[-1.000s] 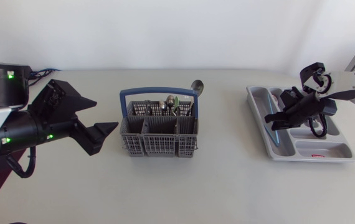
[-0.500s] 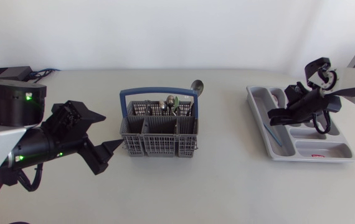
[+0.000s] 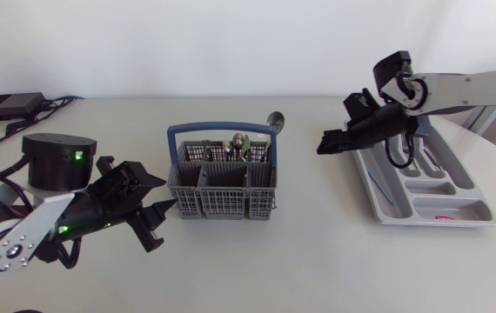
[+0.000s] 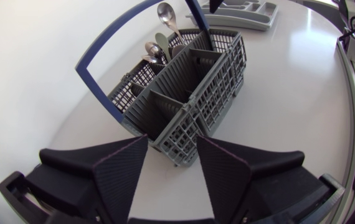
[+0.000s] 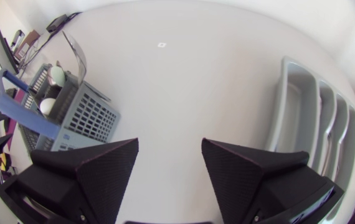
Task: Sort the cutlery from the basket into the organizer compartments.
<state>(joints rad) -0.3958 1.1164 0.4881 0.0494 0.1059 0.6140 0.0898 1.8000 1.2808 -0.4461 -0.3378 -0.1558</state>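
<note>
Cutlery (image 3: 244,146) stands upright in the back compartments of the grey basket (image 3: 222,205), which sits near the middle of the table (image 3: 257,269) under its blue hoop handle. One spoon (image 3: 274,120) leans out past the handle at the back right. The basket's front compartments look empty in the left wrist view.

The organizer (image 3: 467,224) lies well apart from the basket on the right side of the table. In its long compartment, on the side nearest the basket, lies a thin blue piece (image 3: 380,187); what kind of utensil it is cannot be told.

The left arm comes in low from the left edge and stretches across the table toward the basket. The left gripper (image 3: 163,223) is just beside the basket's front left corner. In the left wrist view its fingers (image 4: 121,165) are spread wide, with that corner of the basket (image 4: 196,81) ahead of the gap and untouched.

The right arm reaches in from the right edge, over the back of the organizer, with its wrist bent toward the basket. The right gripper (image 3: 322,144) hangs over bare table between organizer and basket, nearer the organizer. Its fingers (image 5: 103,165) are parted and hold nothing, with the basket (image 5: 84,115) to one side ahead and the organizer (image 5: 302,106) to the other.
</note>
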